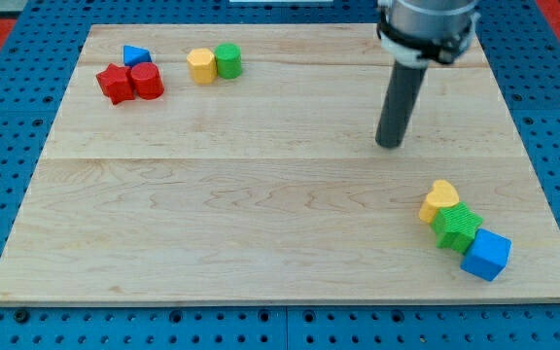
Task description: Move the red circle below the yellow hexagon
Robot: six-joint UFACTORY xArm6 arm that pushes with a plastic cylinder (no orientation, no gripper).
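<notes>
Nearest the view's bottom edge sits the board [261,243], biggest thing here, pale wood on a blue pegboard. Next in size, the rod, coming down from the view's top right; my tip [391,145] rests on bare wood, right of centre, touching no block, carrying nothing (plain rod, no jaws to open or close). Bottom-right cluster, well apart from the job: blue cube [485,255], green block [457,226], yellow heart [440,198], packed in a diagonal row, each touching the next. Top-left group: red star [116,84], red circle [147,81] touching its right side, blue triangle [136,55] just above both. A bit right of those: yellow hexagon [200,65] w/ green circle [227,60] against its right side. Key relation: red circle lies far to the view's left and a bit up from my tip, across most of the board. It's a round cylinder, so no long axis, no facing; any push side works. Goal spot is just right and slightly down of the circle, under the hexagon. So, my guess, tip needs to get round to the circle's left/upper-left, but star and triangle crowd that side.
</notes>
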